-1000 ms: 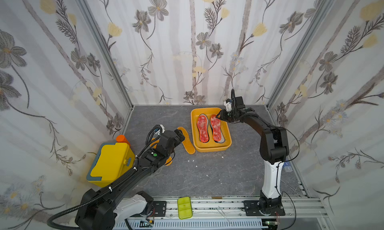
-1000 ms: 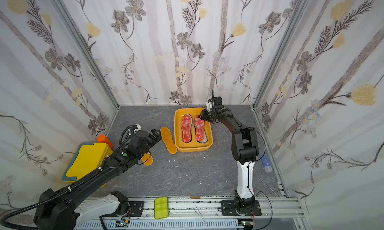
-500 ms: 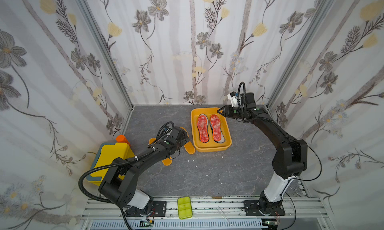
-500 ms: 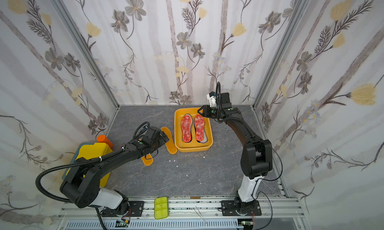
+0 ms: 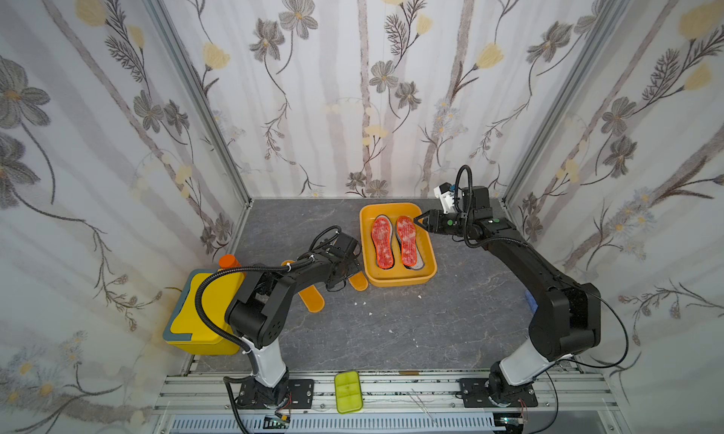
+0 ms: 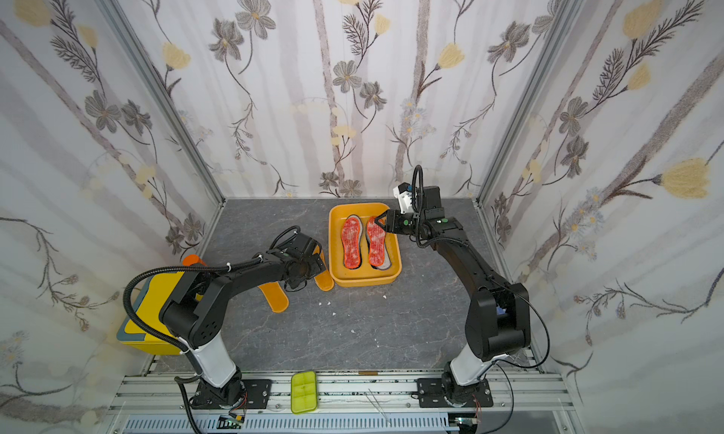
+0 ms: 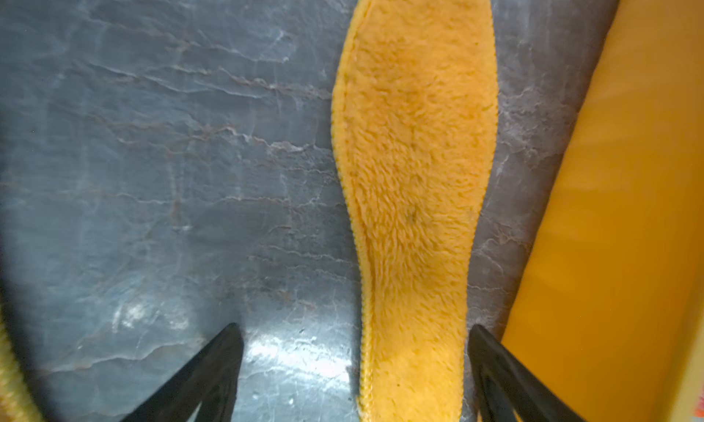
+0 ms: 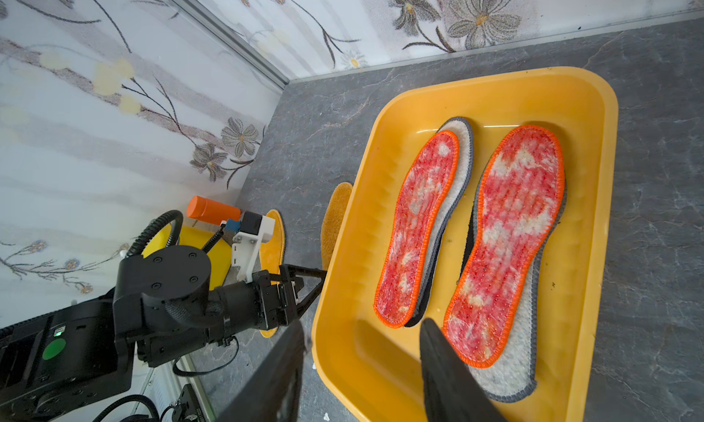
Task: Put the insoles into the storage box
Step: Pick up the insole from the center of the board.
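**A:** Hovering where, the left gripper (image 7: 353,328)?

**B:** Just outside the storage box (image 7: 609,210), low over the table, jaws spread wide. One orange-yellow insole (image 7: 415,172) lies flat between the fingertips, running along the box's long wall. One tip stands clear of it and the other sits close by its edge, so nothing is pinched.

**A:** And its twin?

**B:** The second orange-yellow insole (image 5: 311,299) lies on the same side of the box but farther out, partly under the left arm.

**A:** The right gripper (image 8: 362,322)?

**B:** Over a corner of the box, on the side away from the orange-yellow pair. Its jaws are parted with nothing between them.

**A:** Inside the box?

**B:** Two red-orange speckled insoles (image 8: 419,229) side by side, each resting on a grey-white felt insole (image 8: 506,378).
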Motion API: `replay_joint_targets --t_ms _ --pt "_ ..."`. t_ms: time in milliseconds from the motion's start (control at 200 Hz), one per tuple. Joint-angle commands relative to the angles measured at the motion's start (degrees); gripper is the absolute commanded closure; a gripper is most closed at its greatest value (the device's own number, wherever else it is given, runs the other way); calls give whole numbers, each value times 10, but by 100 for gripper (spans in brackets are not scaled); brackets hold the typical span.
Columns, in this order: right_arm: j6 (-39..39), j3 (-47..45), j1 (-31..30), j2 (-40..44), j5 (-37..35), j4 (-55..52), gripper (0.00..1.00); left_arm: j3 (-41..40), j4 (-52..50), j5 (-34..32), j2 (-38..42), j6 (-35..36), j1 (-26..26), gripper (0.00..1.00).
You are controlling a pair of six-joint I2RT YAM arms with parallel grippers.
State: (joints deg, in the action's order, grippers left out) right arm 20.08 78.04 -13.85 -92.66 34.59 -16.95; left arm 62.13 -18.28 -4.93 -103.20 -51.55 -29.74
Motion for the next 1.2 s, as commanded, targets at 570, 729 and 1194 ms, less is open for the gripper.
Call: replay_joint_targets --t_ms 570,729,1194 --pt "13 -46 12 9 27 56 51 92 -163 -80 -88 46 -1 30" --pt "15 -53 13 8 30 62 51 103 -202 -115 -103 51 -3 34" --pt "20 -62 16 34 33 69 51 77 -177 -100 -105 71 -1 71"
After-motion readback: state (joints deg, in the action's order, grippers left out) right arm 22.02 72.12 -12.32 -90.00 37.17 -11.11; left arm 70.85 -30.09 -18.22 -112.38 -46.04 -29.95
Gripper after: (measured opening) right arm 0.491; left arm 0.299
